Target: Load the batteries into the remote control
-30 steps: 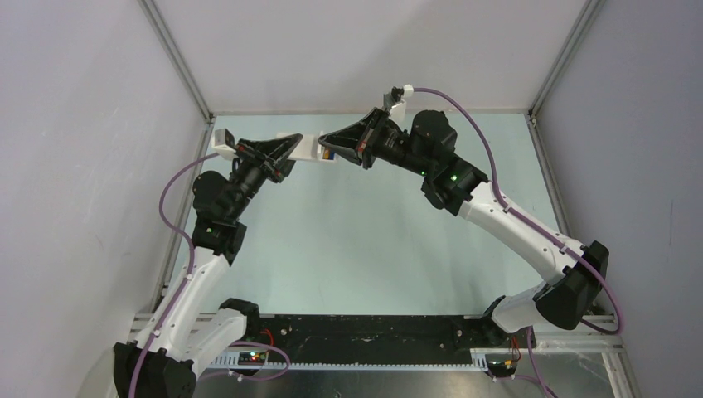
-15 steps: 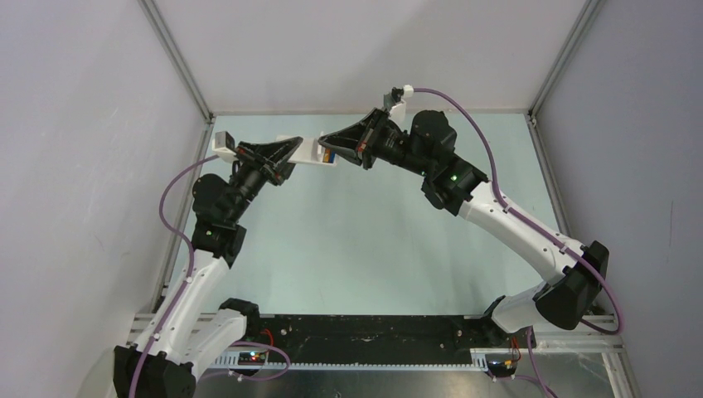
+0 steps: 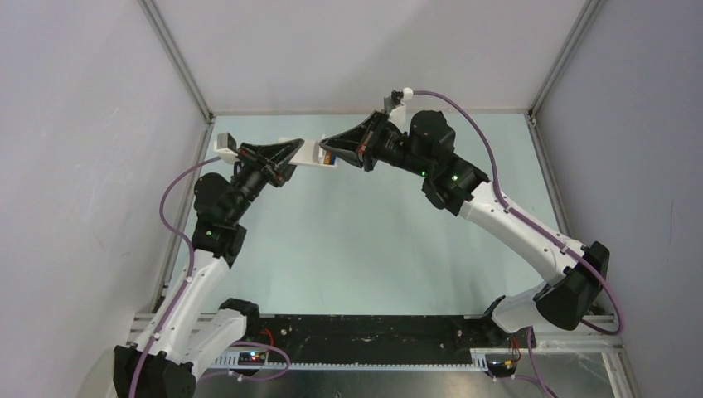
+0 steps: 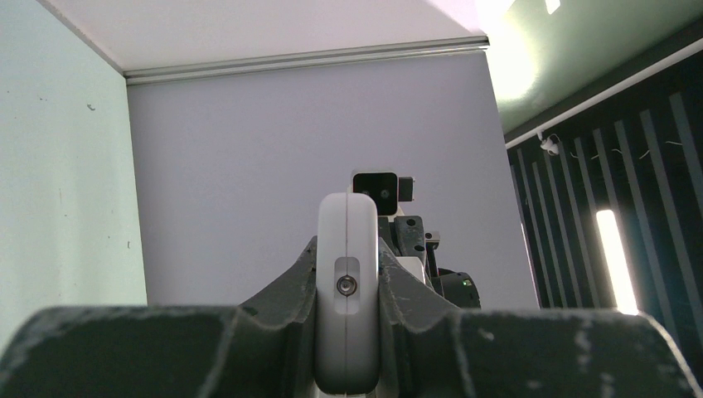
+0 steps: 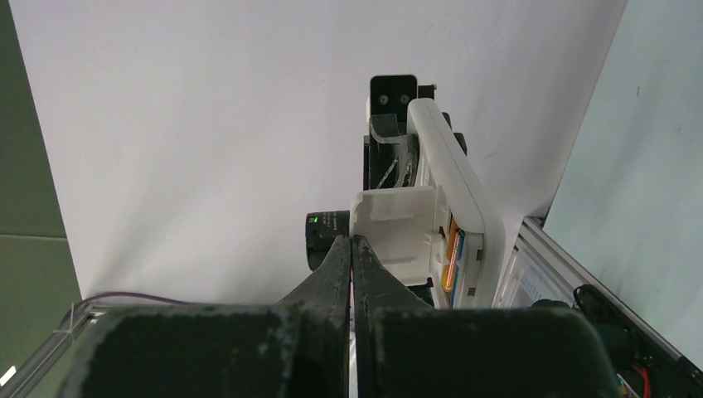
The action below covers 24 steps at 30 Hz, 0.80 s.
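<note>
Remote [image 4: 348, 290] stays clamped in left fingers [image 4: 282, 308]; right fingers [image 5: 335, 267] pinching the cover [image 5: 398, 225] barely shift: batteries [image 5: 454, 253] seated, cover still unlatched.

No legible txt (any view).

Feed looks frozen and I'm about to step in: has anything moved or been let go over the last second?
Barely anything. The wrist behind the left gripper edged slightly right in the overhead view; nothing was gripped or released. As before, the left gripper is clamped on the remote, the right gripper is shut with its tips at the battery cover, and the batteries sit in the compartment.
</note>
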Motion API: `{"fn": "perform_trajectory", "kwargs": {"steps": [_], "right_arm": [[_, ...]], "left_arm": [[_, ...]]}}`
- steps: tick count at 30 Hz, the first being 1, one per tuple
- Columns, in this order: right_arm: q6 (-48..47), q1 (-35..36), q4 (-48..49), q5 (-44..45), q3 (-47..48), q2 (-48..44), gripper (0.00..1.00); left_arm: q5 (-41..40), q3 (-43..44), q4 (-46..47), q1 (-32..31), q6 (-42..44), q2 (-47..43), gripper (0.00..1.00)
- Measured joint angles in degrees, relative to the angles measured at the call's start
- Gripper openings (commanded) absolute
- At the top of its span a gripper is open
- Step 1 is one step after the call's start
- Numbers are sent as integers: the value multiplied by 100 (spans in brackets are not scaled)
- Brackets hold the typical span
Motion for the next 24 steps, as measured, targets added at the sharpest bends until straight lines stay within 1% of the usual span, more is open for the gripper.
{"fn": "perform_trajectory", "kwargs": {"steps": [11, 19, 24], "right_arm": [[-50, 22, -330, 20, -42, -155, 0], [-221, 20, -369, 125, -114, -243, 0], [-345, -9, -358, 170, -199, -321, 4]], "left_arm": [[0, 2, -61, 2, -2, 0, 0], [0, 2, -96, 7, -2, -2, 0], [0, 2, -98, 7, -13, -15, 0]]}}
